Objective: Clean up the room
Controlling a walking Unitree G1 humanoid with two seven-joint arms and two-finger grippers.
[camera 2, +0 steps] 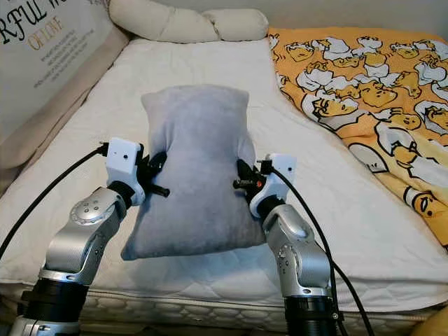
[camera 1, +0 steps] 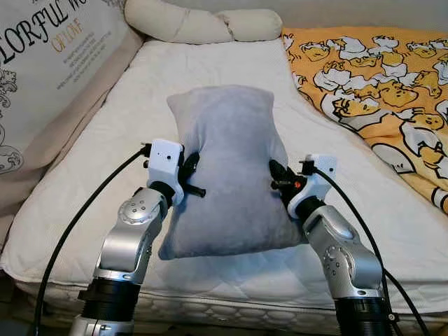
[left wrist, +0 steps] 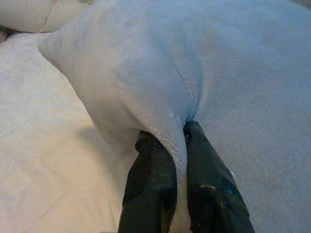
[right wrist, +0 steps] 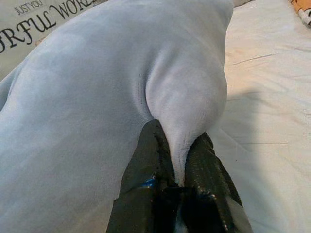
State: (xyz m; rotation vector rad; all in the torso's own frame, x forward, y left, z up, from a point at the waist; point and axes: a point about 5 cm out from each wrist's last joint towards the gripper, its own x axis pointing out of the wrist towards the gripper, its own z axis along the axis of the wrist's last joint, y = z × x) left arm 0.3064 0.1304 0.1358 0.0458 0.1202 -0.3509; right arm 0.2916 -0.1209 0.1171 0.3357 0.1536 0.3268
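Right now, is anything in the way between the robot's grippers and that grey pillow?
Nothing visible. The left gripper and the right gripper are each shut on a fold of the grey pillow, one at either side, above the white mattress.

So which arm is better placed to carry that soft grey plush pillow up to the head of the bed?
Neither alone: left gripper and right gripper each pinch a fold on opposite edges of the soft grey plush pillow, so both should probably lift together.

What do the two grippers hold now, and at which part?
Both hold the grey pillow: the left gripper pinches a fold of fabric on its left edge, the right gripper a fold on its right edge.
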